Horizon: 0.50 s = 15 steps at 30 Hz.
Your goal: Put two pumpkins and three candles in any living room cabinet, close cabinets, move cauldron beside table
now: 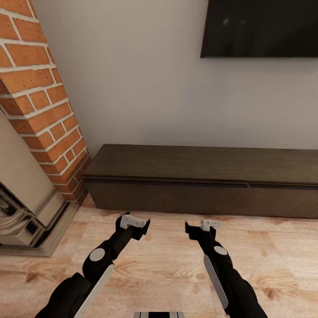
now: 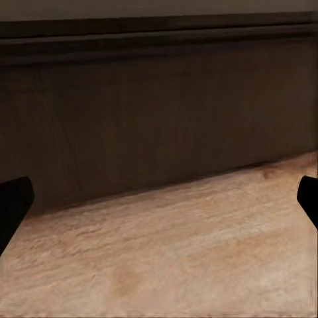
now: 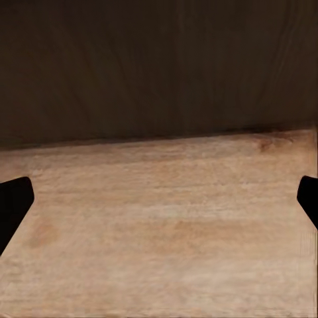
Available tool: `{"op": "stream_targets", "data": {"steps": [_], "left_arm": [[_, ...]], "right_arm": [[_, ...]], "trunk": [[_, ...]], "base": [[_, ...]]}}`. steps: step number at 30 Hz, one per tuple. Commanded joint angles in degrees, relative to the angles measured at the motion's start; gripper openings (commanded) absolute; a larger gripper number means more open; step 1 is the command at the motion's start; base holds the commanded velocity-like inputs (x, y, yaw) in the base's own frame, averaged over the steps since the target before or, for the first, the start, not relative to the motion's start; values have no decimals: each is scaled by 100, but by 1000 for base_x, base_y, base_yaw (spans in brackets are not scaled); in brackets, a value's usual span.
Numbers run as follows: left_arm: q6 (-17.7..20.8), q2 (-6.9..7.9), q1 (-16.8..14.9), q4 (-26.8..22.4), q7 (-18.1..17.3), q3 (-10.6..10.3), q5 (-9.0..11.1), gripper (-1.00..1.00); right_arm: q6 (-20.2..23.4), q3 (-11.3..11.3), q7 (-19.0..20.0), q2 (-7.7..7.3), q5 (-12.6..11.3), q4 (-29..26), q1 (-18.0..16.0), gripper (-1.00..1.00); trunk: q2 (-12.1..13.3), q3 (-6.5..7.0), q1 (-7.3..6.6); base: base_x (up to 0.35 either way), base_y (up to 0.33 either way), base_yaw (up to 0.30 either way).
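Observation:
The cabinet is a long, low, dark brown unit against the wall, its flat fronts all shut. My left gripper and right gripper hover side by side over the wood floor just in front of it, both open and empty. In the left wrist view the left gripper faces the cabinet's front with its black fingertips wide apart. The right gripper likewise faces the dark front close up. The pumpkins, candles, cauldron and table are out of view.
A red brick fireplace column with a stone hearth stands at the left, close to the cabinet's end. A dark TV screen hangs on the white wall above. Light wood floor lies between me and the cabinet.

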Motion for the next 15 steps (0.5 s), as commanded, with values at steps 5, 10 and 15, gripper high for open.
{"op": "stream_targets", "data": {"steps": [5,10,15], "left_arm": [[901,5,-5,-221,39,85,104,100],[1732,2,-6,-410,32,467,124,100],[2159,1,-12,-449,33,696,139,100]], "right_arm": [[1407,-101,-38,-3,-60,-673,1,100],[1979,-115,-38,-10,-54,-1114,1,100],[2075,-101,-37,-1,-53,-1217,1,100]], "trunk": [[-2,-5,-1],[-2,-5,-1],[-2,-5,-1]], "base": [[0,0,0],[0,0,0],[0,0,0]]}}
